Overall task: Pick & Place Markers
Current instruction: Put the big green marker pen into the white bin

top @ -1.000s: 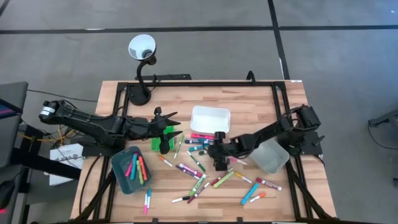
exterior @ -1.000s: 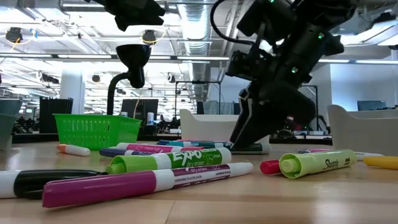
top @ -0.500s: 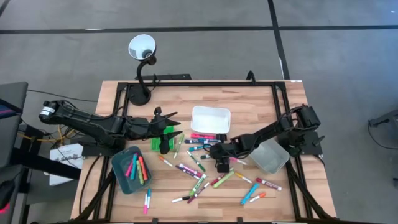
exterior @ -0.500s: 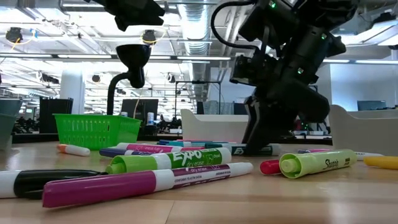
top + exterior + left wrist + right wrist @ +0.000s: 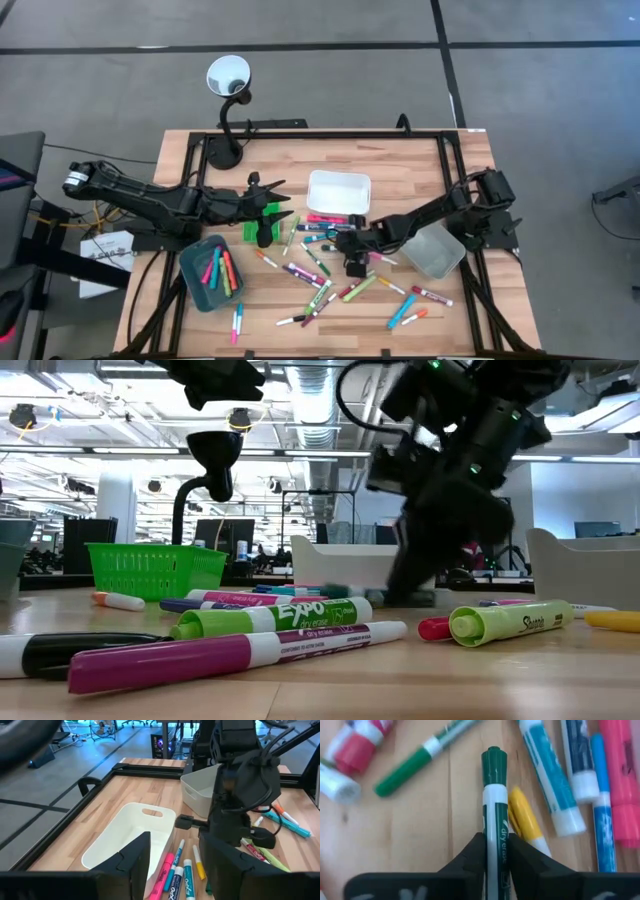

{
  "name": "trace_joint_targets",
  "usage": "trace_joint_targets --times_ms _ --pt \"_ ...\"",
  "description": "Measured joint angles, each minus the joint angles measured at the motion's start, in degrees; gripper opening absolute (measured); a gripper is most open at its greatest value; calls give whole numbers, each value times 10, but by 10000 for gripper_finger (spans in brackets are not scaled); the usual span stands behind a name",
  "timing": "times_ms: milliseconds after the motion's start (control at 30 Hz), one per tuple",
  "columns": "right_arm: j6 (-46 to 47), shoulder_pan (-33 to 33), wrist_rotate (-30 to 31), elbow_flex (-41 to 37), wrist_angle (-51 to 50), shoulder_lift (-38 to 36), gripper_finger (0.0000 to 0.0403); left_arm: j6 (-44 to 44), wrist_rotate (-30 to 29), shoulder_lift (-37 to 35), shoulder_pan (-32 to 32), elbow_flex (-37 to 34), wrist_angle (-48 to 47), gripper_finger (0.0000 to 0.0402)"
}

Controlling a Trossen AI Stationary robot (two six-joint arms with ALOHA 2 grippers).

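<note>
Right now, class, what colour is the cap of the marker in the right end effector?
Dark green cap, clearest in the right wrist view.

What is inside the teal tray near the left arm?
The teal tray holds a handful of markers with pink, green and orange showing, lying roughly parallel. Any lying beneath them are covered. The left pincer is open, away from the tray, beyond the green tray.

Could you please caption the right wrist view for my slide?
Right gripper clamps a dark green dry-erase marker above scattered markers on the wooden table.
</note>
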Motion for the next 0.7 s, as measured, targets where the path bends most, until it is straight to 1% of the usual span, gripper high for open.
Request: trace_joint_targets --times_ms 133,200,233,300,433,500,567,700 --pt "-41 0 -5 49 -21 -1 43 0 0 0 0 0 0 165" --pt "-62 -5 3 90 -76 -1 43 0 0 0 0 0 0 165" --pt "-72 -8 16 112 -114 -1 44 0 0 0 0 0 0 165" --pt "-85 -14 64 154 -188 -2 56 0 0 0 0 0 0 165" --pt "-125 -32 184 213 -319 -2 70 -2 0 0 0 0 0 165" --pt "-145 -50 212 223 -352 -8 67 -2 0 0 0 0 0 165" --pt "-165 -77 197 221 -342 -12 58 -2 0 0 0 0 0 165" --pt "-204 -149 121 198 -317 -12 50 -1 0 0 0 0 0 165"
